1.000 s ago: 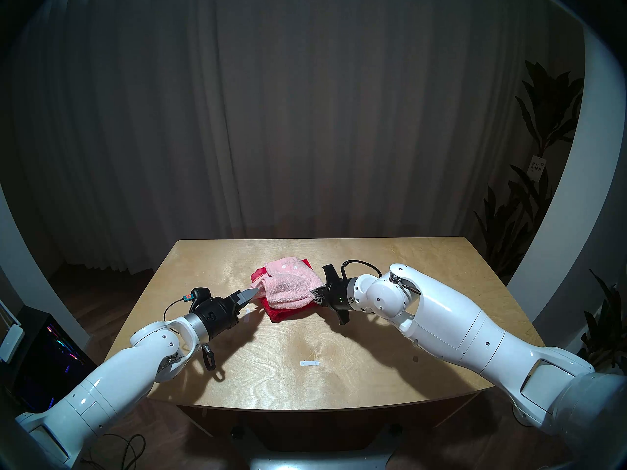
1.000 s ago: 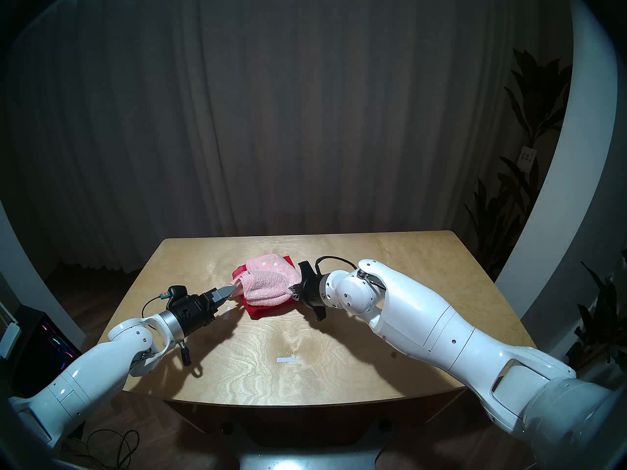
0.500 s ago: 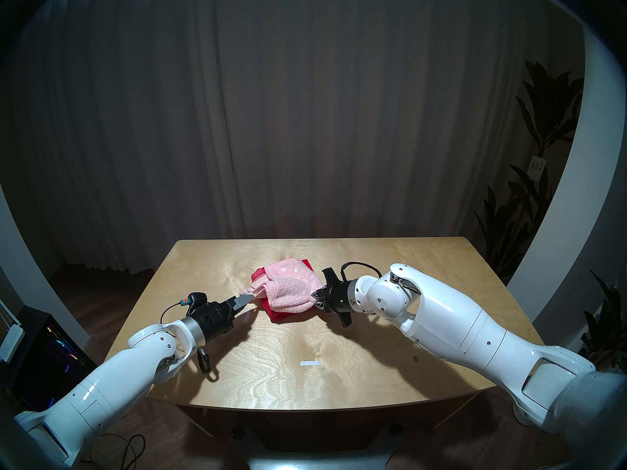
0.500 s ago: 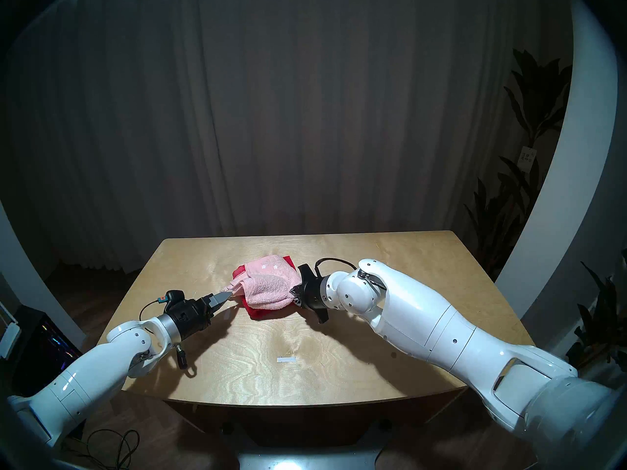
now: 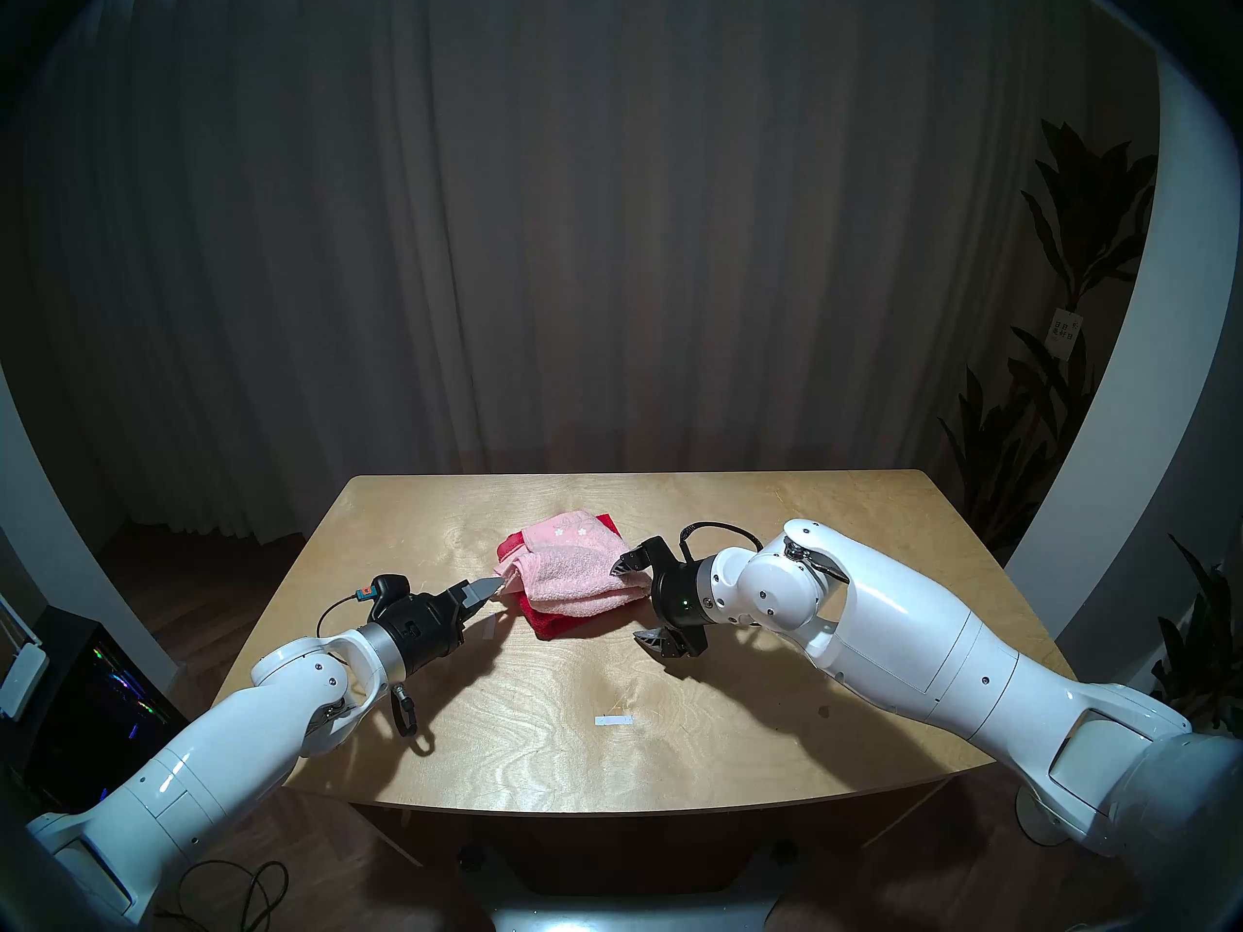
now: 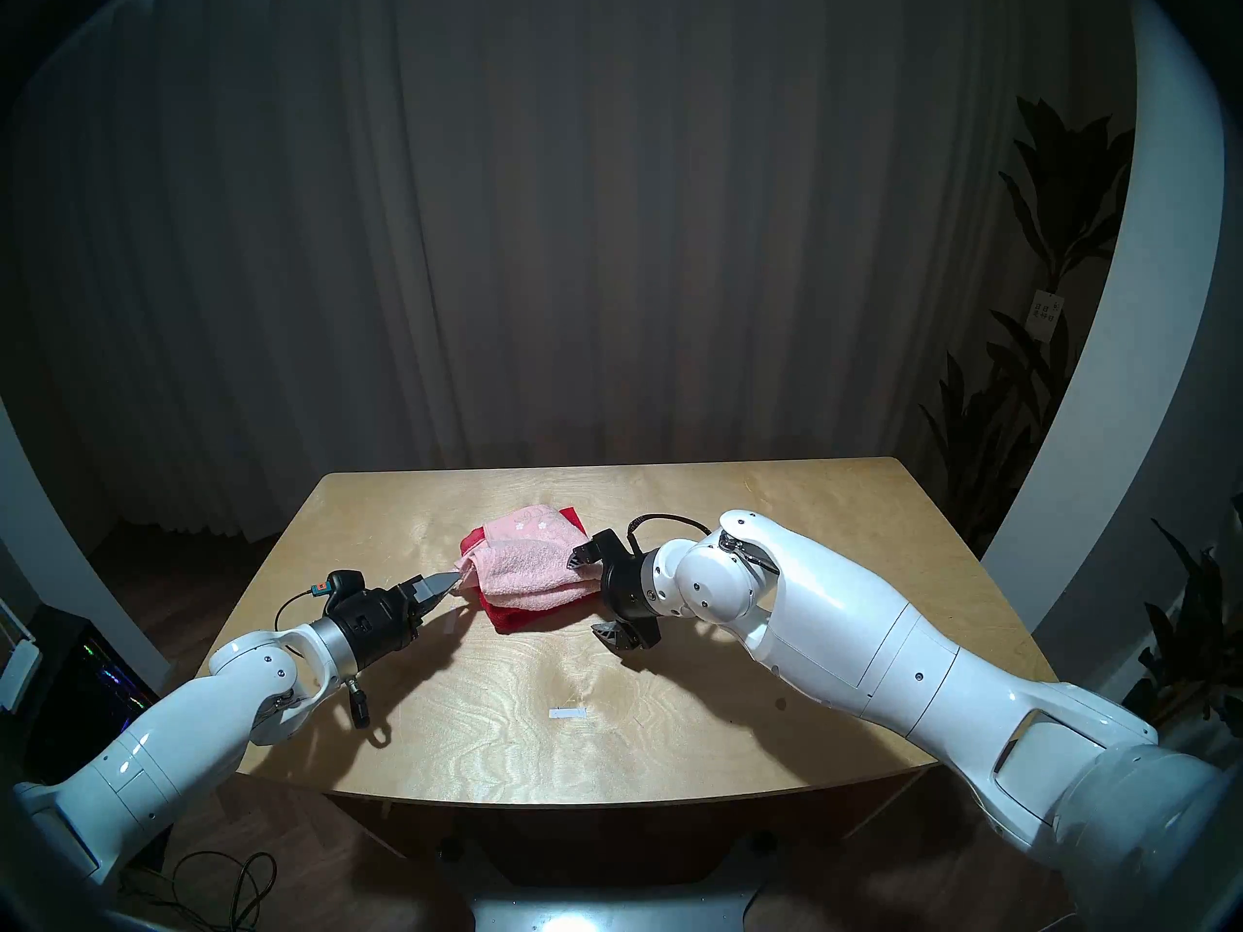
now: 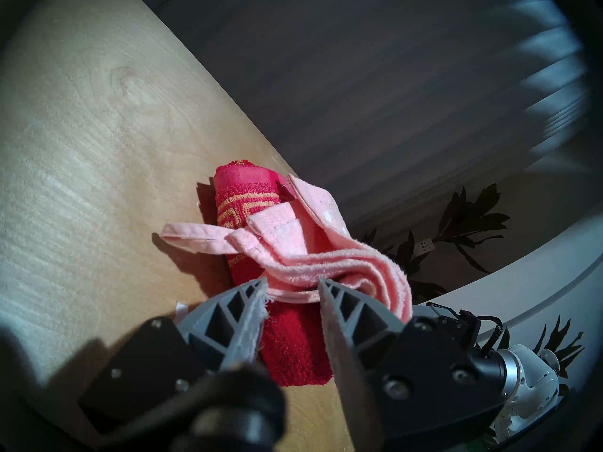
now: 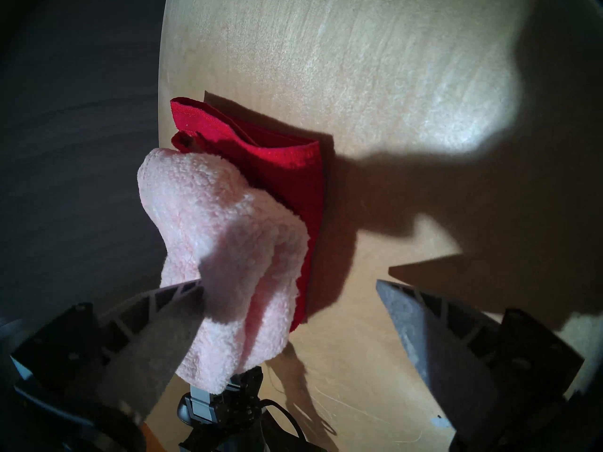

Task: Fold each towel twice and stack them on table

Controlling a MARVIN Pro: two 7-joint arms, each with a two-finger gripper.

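Observation:
A folded pink towel (image 5: 578, 571) lies bunched on top of a folded red towel (image 5: 558, 624) with a gold key pattern (image 7: 248, 206), at the middle of the table (image 5: 672, 709). My left gripper (image 5: 496, 583) sits low at the pink towel's left corner. The wrist view shows its jaws (image 7: 292, 283) a little apart, with the towel's hem between the tips. At the stack's right end my right gripper (image 5: 639, 602) stands wide open and holds nothing. One of its fingers (image 8: 176, 298) rests against the pink towel (image 8: 222, 232), the other over bare wood.
A white tape strip (image 5: 613, 720) lies on the table's near middle, and a smaller strip (image 5: 490, 628) sits just below the left gripper. Dark curtains hang behind the table. Potted plants (image 5: 1076, 372) stand to the right, and a lit computer case (image 5: 101, 695) is on the floor to the left.
My right gripper has opened, let go of the pink towel's right end and drawn back slightly. The pink towel has settled lower on the red one. My left gripper stays at its left corner.

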